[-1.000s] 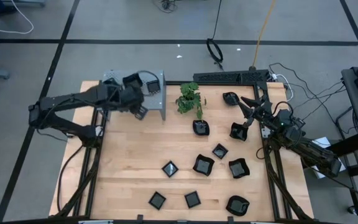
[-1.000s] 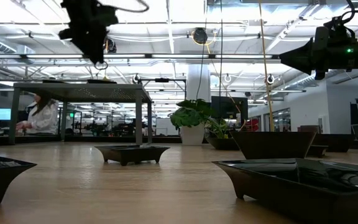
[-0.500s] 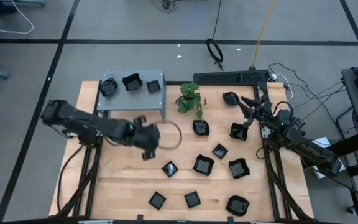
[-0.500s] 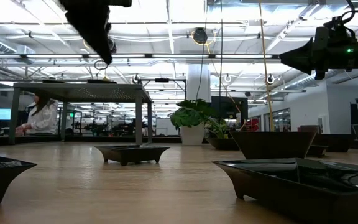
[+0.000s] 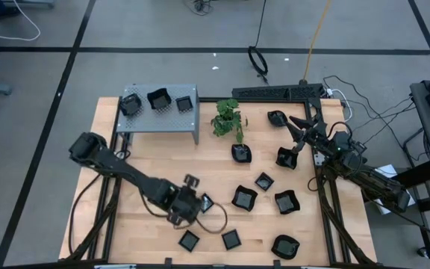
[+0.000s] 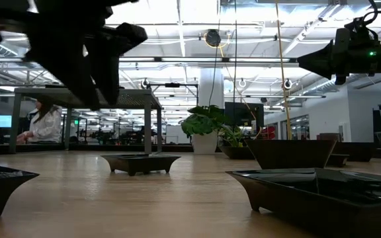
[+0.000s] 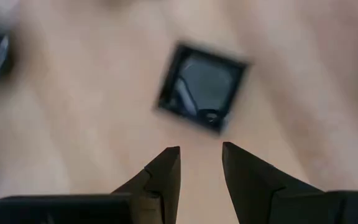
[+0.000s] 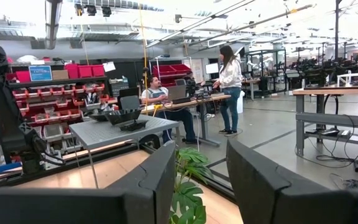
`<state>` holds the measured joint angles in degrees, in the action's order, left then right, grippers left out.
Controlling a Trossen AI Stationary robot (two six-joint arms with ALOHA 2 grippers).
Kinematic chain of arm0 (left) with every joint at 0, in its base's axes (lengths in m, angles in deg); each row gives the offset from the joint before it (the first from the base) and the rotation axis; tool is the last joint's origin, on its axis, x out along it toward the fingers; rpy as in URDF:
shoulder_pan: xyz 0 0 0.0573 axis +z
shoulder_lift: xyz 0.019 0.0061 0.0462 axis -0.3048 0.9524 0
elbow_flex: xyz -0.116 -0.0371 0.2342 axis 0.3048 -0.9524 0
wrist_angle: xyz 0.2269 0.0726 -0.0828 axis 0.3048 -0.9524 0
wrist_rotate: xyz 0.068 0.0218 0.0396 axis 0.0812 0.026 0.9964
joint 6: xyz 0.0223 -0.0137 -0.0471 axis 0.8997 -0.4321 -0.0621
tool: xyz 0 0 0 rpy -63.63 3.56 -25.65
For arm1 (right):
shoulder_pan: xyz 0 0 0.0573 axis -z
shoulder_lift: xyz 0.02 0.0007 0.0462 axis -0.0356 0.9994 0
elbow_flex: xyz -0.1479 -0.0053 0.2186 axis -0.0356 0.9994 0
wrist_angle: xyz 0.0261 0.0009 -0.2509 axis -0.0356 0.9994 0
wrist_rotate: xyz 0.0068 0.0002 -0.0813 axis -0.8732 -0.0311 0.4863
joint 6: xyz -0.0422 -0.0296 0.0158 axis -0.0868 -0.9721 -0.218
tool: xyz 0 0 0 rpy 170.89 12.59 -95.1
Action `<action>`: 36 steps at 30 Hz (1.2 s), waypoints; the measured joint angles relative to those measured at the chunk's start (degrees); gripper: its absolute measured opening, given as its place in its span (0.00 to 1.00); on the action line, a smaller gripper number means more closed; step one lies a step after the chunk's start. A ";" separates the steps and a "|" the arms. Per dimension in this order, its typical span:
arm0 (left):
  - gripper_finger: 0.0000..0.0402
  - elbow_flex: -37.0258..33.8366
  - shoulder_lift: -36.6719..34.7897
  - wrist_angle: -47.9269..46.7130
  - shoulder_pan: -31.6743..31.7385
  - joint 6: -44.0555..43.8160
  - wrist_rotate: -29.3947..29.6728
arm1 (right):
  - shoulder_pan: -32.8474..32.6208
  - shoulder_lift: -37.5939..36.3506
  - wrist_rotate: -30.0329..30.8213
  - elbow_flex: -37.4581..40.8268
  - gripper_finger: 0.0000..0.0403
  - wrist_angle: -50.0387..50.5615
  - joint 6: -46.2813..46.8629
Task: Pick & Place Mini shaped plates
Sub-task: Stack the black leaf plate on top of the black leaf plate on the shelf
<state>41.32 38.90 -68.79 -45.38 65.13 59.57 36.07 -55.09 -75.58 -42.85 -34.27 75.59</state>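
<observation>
Small glossy black plates lie scattered over the wooden table (image 5: pixel 148 224); three more sit on the grey perforated shelf (image 5: pixel 155 119). My left gripper (image 5: pixel 191 203) hangs open above the table's near middle, fingers pointing down. In the left wrist view, its fingers (image 7: pixel 201 158) stand just short of a square plate (image 7: pixel 201 87) that lies flat on the wood; this plate shows partly beside the gripper (image 5: pixel 207 202). My right gripper (image 5: pixel 297 143) waits open, raised at the far right, above a plate (image 5: pixel 286 158). Its own view (image 8: pixel 201 180) looks level toward the shelf.
A small green potted plant (image 5: pixel 228 119) stands right of the shelf. Near my left gripper lie more plates: two toward the near edge (image 5: pixel 189 240) (image 5: pixel 231 239) and one to the right (image 5: pixel 243 197). Bare wood lies on the table's left half. One person sits at a desk beyond (image 8: pixel 229 81); another stands beside it.
My left arm has swung away from the shelf at the far left, travelling toward the near edge and the right, and has come down over the square plate near the table's middle. Three plates now show on the shelf.
</observation>
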 joint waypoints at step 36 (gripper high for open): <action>0.23 -0.04 9.58 10.82 2.45 -0.16 -1.00 | 0.01 0.00 -0.02 0.00 0.32 0.00 0.00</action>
<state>41.28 48.48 -57.97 -42.93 64.96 58.58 36.08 -55.09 -75.60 -42.85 -34.27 75.59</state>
